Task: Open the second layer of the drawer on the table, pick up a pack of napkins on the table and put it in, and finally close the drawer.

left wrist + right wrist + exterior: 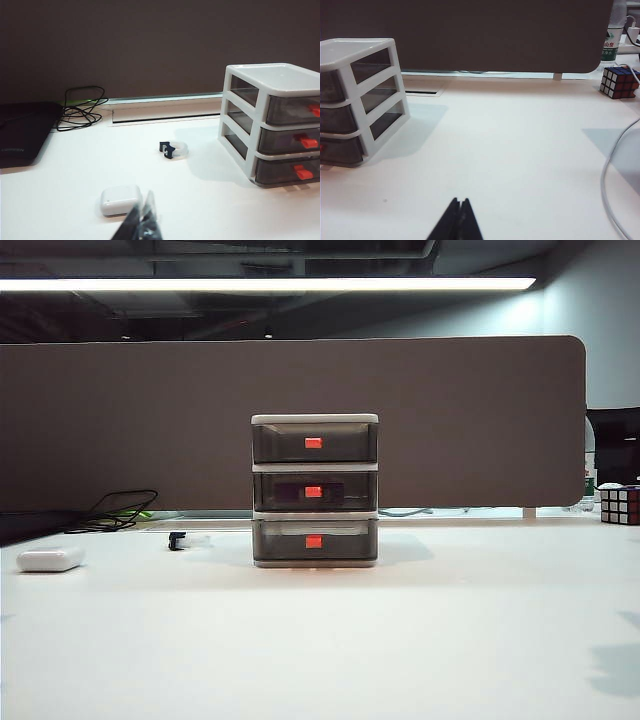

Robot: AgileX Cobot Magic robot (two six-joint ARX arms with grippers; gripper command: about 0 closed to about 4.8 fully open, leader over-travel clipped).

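Observation:
The drawer [315, 490] stands mid-table on the white table [320, 650], all three layers shut. Its second layer [314, 491] has a red-orange tab, and a dark oblong shape shows through its smoky front. I cannot tell what that shape is, and no pack of napkins lies in view on the table. In the left wrist view the drawer [272, 125] sits off to one side, and my left gripper [143, 204] is shut and empty, near a white case [120, 200]. My right gripper [459, 202] is shut and empty over bare table, well away from the drawer [360, 100]. Neither gripper appears in the exterior view.
A white oblong case [50, 559] lies at the far left and a small black-and-white clip [178, 540] left of the drawer. Black cables [115, 510] coil at the back left. A Rubik's cube [620, 504] sits far right. A white cable [610, 185] runs beside the right gripper.

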